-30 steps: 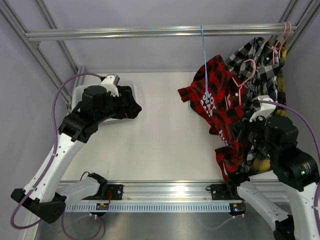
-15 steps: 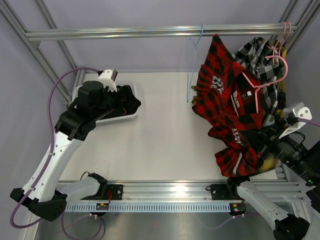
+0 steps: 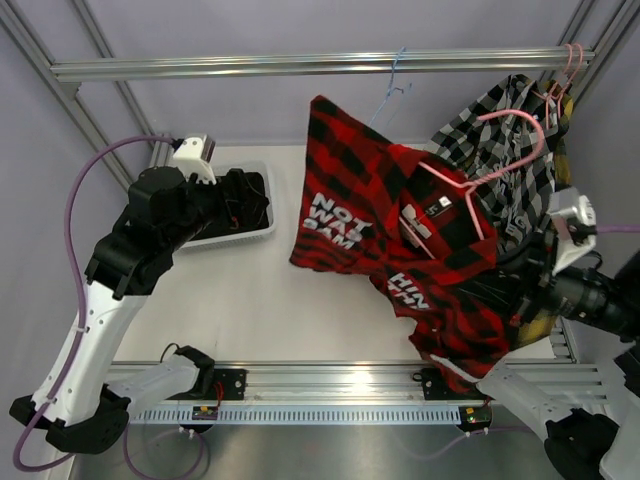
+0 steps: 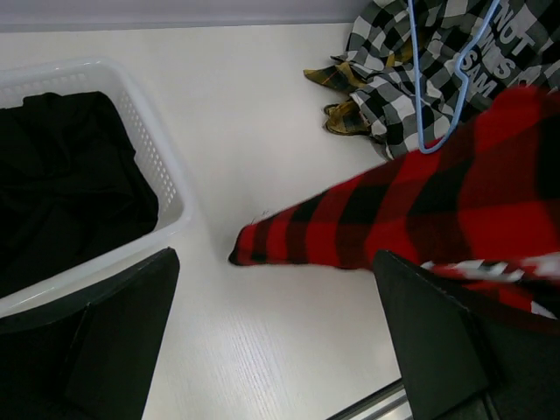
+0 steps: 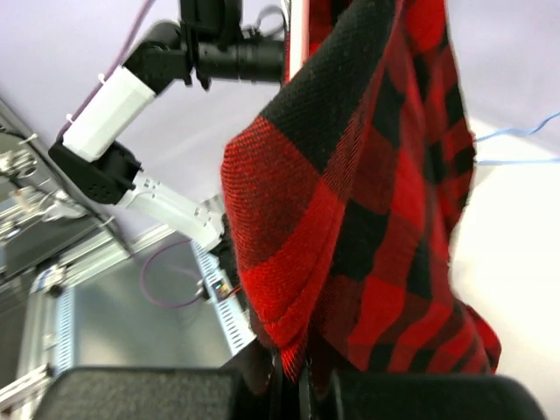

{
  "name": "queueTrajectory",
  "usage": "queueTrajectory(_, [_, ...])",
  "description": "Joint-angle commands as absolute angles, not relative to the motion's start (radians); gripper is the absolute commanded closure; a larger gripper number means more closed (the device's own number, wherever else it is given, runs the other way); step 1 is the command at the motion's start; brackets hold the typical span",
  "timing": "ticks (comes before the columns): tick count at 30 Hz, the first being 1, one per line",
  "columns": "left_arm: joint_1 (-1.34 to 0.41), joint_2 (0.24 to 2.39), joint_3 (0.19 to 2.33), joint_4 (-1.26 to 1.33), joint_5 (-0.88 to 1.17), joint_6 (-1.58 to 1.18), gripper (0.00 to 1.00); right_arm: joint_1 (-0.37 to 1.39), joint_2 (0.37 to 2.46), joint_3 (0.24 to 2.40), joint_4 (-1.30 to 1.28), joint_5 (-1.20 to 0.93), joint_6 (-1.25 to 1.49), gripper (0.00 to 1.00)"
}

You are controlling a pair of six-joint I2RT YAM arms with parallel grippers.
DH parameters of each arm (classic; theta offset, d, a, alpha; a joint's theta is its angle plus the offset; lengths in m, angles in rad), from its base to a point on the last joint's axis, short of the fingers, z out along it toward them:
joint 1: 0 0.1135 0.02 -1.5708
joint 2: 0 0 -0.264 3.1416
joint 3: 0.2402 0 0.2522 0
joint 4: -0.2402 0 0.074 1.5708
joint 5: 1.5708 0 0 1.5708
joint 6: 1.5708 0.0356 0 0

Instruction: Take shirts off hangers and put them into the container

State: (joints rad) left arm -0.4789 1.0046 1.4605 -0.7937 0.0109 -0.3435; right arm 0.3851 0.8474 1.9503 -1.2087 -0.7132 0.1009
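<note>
My right gripper [image 5: 302, 381] is shut on the hem of the red-and-black plaid shirt [image 3: 380, 230]. The shirt is stretched from the right side toward the table's middle, white lettering up. In the top view the cloth hides those fingers. A pink hanger [image 3: 470, 180] lies across the shirt's upper part. The light blue hanger [image 3: 392, 85] hangs bare from the rail. Behind them hang the black-and-white check shirt [image 3: 500, 130] and a yellow-and-dark plaid one [image 4: 346, 79]. My left gripper [image 4: 276, 350] is open over the table, beside the white container [image 4: 166, 188] that holds the black shirt [image 4: 61, 192].
A metal rail [image 3: 250, 66] crosses the back, with more pink hangers [image 3: 574, 58] hooked at its right end. Frame posts [image 3: 90, 130] slant down the left side. The red shirt's tip [image 4: 254, 249] lies close to the basket's right wall.
The red plaid shirt has swung left and spread out toward the middle. The pink hanger moved with it. My left arm drew back slightly to the left.
</note>
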Motion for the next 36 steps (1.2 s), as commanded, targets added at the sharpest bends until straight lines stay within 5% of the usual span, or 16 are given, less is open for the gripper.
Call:
queueTrajectory(1, [-0.485,0.983,1.505,-0.811,-0.041,-0.314,0.01,0.391,0.949,1.881,-1.270,-0.963,-0.173,1.00])
queueTrajectory(12, [-0.483,0.885,1.454,-0.775,0.008,-0.290,0.01,0.405,1.052,1.511,-1.078,-0.798,-0.172,1.00])
queueTrajectory(19, [-0.512,0.972,1.450,-0.623,0.158,-0.408,0.01,0.523,1.173,1.447,-0.962,-0.750,-0.163,1.00])
queueTrajectory(27, [-0.721,1.170,1.566,-0.522,0.014,-0.436,0.01,0.638,1.270,1.477,-0.861,-0.681,-0.126,1.00])
queueTrajectory(34, [-0.787,1.212,1.566,-0.499,-0.084,-0.416,0.16,0.683,1.287,1.480,-0.819,-0.661,-0.100,1.00])
queueTrajectory(36, [-0.790,1.215,1.562,-0.494,-0.109,-0.407,0.26,0.692,1.289,1.474,-0.808,-0.658,-0.091,1.00])
